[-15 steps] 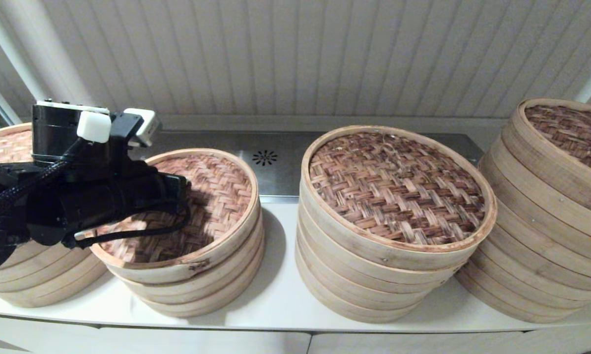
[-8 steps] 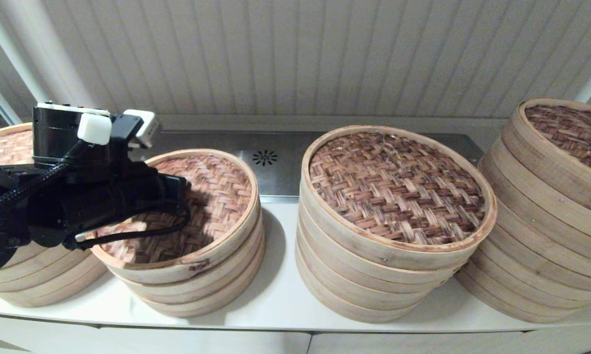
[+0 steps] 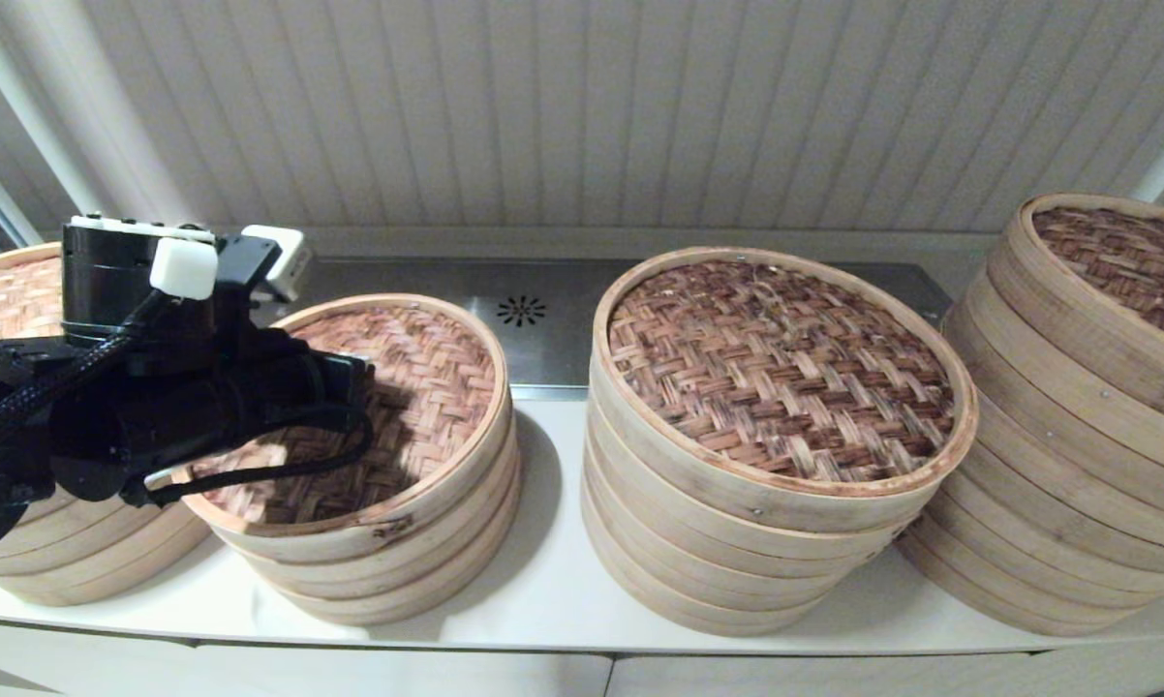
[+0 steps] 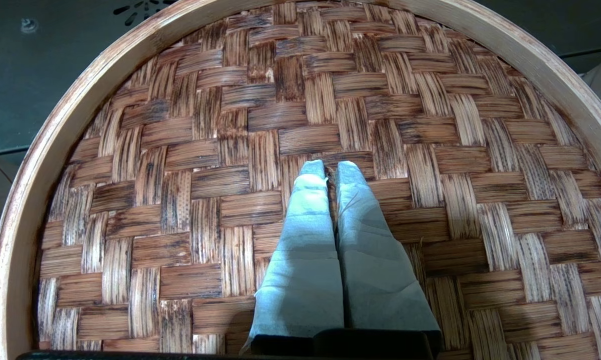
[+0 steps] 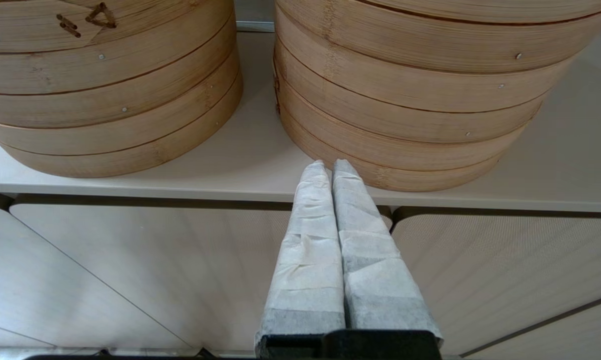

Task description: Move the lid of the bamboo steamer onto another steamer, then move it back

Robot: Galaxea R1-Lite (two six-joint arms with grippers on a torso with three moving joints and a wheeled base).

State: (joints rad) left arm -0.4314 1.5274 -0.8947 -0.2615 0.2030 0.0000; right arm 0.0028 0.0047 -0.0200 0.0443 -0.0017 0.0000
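**Left hand clenched over the lid**

Spanning the frame, the pale flat-topped surface (image 3: pixel 553 590) carries four stacks of round bamboo steamers in a row along its length. The tallest stack, the dark-woven steamer stack at the right end (image 3: pixel 1086 407), stands just beside the wide dark-woven steamer stack right of centre (image 3: pixel 776 436). A light bamboo steamer stack at the left end (image 3: pixel 20 542) is mostly hidden behind the arm. Between these sits the lower left-of-centre steamer stack (image 3: pixel 398 571), and on it lies the task's thing, the round woven bamboo steamer lid (image 3: pixel 427 387), flat and level.

The left hand (image 4: pixel 330 172) hangs over that lid's woven face, pointing down at roughly its middle, taped fingers closed on the small loop handle there. Whether the tips touch the weave I cannot tell. So the lid lies directly beneath the hand, and being round it offers no long axis to line up with; judging by this, the small loop handle is what a grip needs, and that lies at the fingertips.

The right hand (image 5: pixel 328 167) is parked low in front of the surface's near edge, clenched and empty, so the left arm is far nearer.
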